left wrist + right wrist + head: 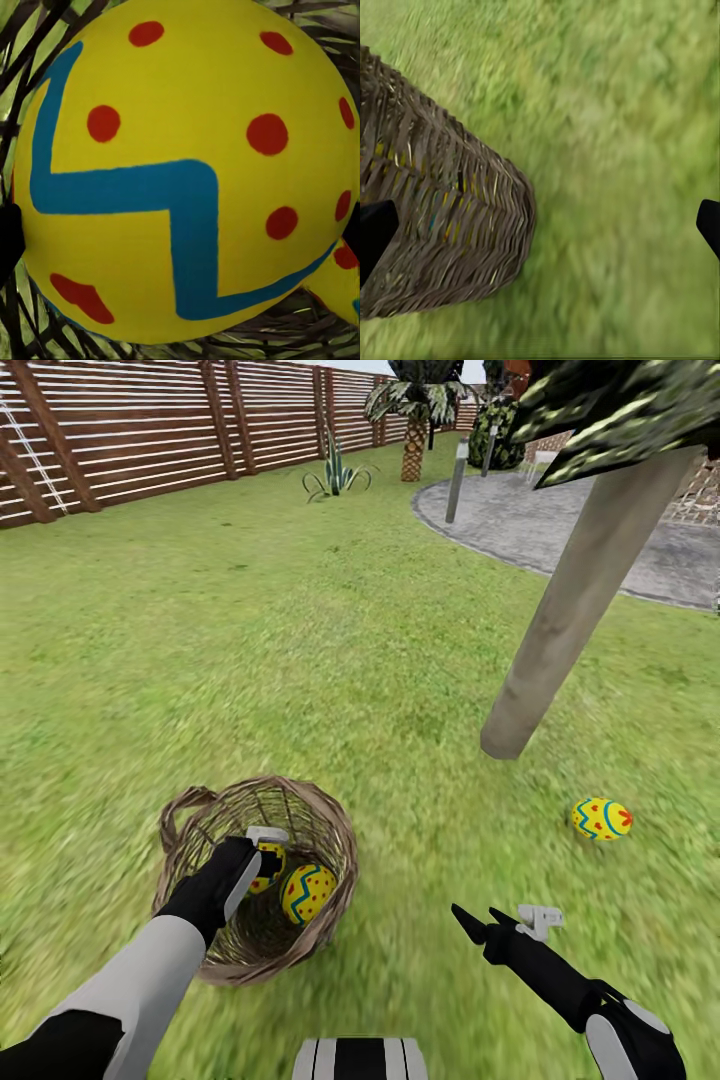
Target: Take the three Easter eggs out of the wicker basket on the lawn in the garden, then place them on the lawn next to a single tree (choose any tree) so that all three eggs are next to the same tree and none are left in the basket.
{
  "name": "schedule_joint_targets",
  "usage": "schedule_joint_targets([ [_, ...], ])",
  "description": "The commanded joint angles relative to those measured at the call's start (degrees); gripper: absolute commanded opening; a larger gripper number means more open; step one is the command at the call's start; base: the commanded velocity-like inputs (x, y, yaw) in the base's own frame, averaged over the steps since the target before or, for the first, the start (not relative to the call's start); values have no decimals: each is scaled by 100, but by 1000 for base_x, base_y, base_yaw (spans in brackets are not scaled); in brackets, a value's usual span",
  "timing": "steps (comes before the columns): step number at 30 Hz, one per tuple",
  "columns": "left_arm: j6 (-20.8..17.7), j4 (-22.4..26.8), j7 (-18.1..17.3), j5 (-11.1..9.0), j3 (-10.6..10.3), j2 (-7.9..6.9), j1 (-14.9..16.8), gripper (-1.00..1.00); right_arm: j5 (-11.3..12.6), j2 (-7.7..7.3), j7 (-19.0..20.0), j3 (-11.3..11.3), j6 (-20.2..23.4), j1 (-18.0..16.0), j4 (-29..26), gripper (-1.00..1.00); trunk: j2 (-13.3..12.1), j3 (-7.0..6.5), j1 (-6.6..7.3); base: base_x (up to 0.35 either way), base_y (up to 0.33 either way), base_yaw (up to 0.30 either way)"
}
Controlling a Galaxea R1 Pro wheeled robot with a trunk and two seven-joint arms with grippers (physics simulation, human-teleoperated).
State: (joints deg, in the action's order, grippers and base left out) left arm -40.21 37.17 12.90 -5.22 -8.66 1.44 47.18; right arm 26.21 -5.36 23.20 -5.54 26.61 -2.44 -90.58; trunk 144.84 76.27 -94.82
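Nearest the robot, over the grass just right of the wicker basket (255,880), the right gripper (484,922) hovered with its two dark fingers spread apart and nothing between them; its wrist camera looked down on the basket's woven wall (442,225) and the lawn (615,150) beside it. To the left, the left gripper (262,858) reached down into the basket, its fingers set to either side of one Easter egg (180,169), which loomed yellow with a blue zigzag and red dots in that arm's camera; whether the fingers were actually pressing on it I could not tell. A second egg (307,892) lay just beside it inside the basket. Farther out to the right, a third egg (601,819) rested on the lawn near the foot of the tree (570,620), whose pale trunk leaned up to dark speckled leaves. Beyond lay the grey patio (560,530), a small palm (415,420) and the slatted wooden fence (150,430).
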Motion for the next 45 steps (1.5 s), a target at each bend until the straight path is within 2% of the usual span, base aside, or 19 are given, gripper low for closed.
schedule_joint_targets([
  [1, -22, 3, 46, -56, -22, -3, 2, -100, 42, 0, 10, -8, 46, -2, -3, 100, 0, -19, 5, -136, -29, 0],
  [21, -46, 43, 41, -50, -22, -3, 2, -100, 42, 2, 10, -8, 46, -2, -3, 100, -27, -462, 57, -112, -8, 0],
  [45, -197, 96, 40, -55, -92, -1, 2, -100, 42, 0, 10, -8, 55, -2, -3, 100, -59, -994, 119, -32, -22, 0],
])
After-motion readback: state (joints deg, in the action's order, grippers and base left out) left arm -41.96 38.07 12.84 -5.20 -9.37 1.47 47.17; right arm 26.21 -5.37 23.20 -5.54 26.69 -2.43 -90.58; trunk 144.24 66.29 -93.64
